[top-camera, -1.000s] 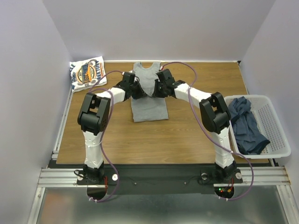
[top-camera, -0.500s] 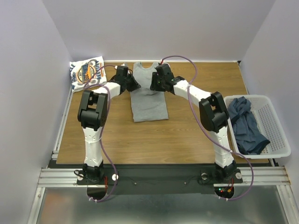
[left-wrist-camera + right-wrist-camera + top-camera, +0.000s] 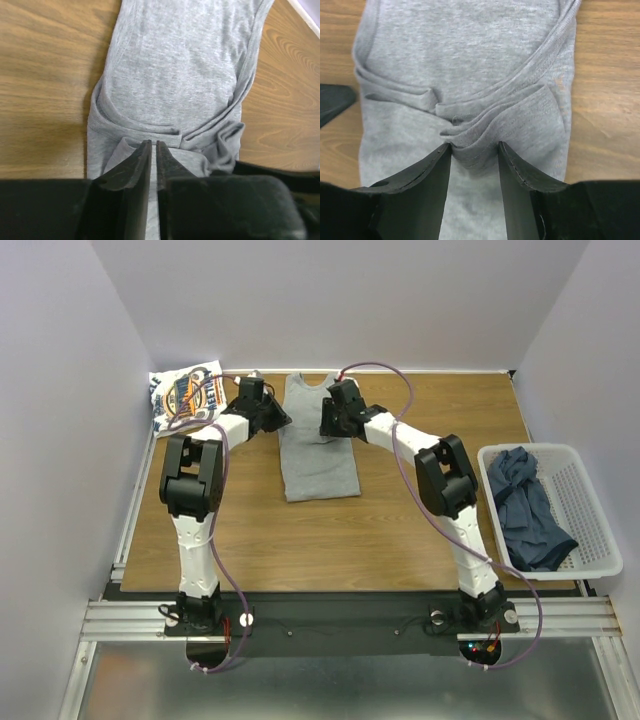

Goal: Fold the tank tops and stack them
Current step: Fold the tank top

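Note:
A light heather grey tank top, folded into a narrow strip, lies in the middle of the table with its neck at the far edge. My left gripper sits at its far left edge. In the left wrist view it is shut, its tips low over the armhole hems of the grey tank top. My right gripper is on the far right part. In the right wrist view it is open, with a bunched fold of the grey tank top between its fingers.
A folded white tank top with a blue-and-orange logo lies at the far left corner. A white mesh basket at the right edge holds dark slate-blue tank tops. Walls close in the far and side edges.
Both grippers have moved from the middle of the grey tank top toward its far, armhole end. The left one has also shifted left to the cloth's edge.

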{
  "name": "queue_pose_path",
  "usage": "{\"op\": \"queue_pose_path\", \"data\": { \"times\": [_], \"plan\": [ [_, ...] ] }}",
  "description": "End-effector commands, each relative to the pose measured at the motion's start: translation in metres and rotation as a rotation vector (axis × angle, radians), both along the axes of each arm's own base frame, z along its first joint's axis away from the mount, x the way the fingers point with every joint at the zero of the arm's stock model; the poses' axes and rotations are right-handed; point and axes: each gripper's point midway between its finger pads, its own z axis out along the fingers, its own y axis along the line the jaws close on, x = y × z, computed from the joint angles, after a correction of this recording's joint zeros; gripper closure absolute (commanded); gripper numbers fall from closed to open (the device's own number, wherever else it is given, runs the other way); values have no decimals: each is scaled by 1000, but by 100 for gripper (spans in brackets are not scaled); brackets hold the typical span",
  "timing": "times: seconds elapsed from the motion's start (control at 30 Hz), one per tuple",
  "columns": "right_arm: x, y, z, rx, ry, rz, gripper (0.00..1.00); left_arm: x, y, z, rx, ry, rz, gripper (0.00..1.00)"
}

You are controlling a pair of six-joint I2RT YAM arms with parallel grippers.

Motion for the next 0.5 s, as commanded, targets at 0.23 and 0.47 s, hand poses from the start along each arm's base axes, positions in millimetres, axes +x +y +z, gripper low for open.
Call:
{"op": "queue_pose_path", "data": {
  "times": [0.23,0.47],
  "plan": [
    [42,-2,15,-8,-115,-68,49,-9,26,16,180,-46,-26,62],
    [41,0,22,16,-118,-71,48,-7,26,8,224,-35,-67,59]
  ]
}}
